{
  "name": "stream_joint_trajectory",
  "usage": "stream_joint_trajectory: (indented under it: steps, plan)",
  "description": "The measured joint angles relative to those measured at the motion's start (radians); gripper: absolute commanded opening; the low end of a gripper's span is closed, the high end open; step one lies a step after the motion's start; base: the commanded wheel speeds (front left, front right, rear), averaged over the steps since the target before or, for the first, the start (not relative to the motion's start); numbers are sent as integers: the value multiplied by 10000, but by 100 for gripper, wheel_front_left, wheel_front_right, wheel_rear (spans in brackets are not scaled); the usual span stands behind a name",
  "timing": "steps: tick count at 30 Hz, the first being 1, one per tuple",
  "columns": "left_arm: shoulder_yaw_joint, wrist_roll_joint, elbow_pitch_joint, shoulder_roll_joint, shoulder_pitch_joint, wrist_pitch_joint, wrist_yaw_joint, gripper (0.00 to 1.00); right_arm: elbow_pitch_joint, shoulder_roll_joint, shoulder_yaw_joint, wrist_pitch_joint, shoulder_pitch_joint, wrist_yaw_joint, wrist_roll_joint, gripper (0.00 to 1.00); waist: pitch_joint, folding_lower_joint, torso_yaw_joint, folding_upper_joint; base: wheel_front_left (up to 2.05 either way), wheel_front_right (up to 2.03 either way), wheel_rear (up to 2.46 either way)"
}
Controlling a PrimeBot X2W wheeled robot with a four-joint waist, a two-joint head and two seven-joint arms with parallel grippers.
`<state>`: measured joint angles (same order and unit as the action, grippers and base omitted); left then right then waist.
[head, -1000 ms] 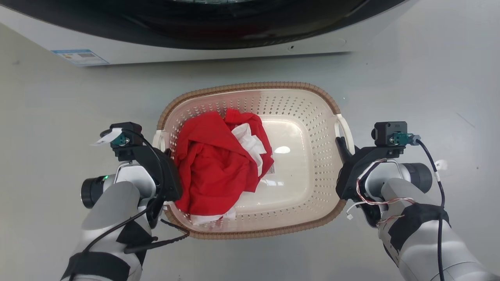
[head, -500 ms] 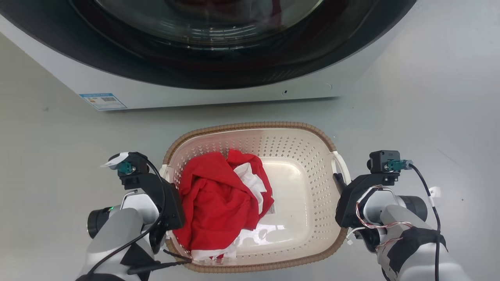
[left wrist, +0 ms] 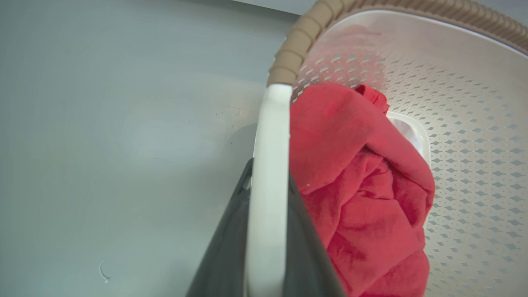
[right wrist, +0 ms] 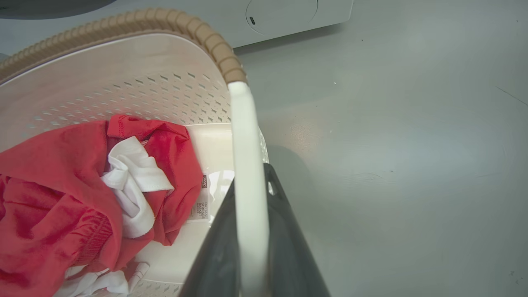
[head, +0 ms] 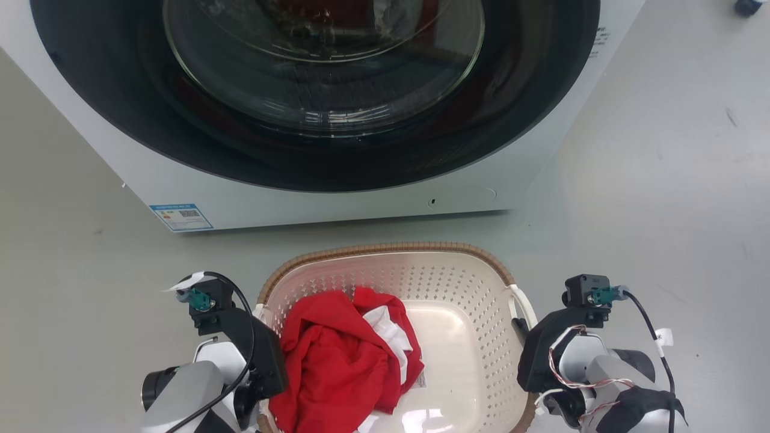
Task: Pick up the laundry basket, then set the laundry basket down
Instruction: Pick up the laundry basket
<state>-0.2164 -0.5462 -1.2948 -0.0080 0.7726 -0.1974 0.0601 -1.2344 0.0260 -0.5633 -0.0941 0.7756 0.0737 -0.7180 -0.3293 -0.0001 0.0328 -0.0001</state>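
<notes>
The laundry basket, cream with a brown woven rim, sits low in the head view just in front of me, holding red and white clothes. My left gripper is shut on its left white handle, which runs between the dark fingers. My right gripper is shut on the right handle, with a dark finger on each side. The basket's near end is cut off by the bottom edge. The basket is lifted off the floor.
A white washing machine with a big dark round door stands close behind the basket, its base a short gap from the far rim. Grey floor spreads out to both sides.
The camera has moved, so the whole picture has slid down and much more of the washing machine shows. Both grippers stay shut on the handles with the basket between them.
</notes>
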Motion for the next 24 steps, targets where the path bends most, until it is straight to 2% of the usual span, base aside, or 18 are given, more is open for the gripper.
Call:
stream_joint_trajectory:
  steps: [24]
  plan:
    - [86, -234, -29, -59, -1017, -991, -313, 0, -161, -73, -194, -644, -1010, 15, -625, 0, 2089, 0, -20, 0, 0, 0, 0]
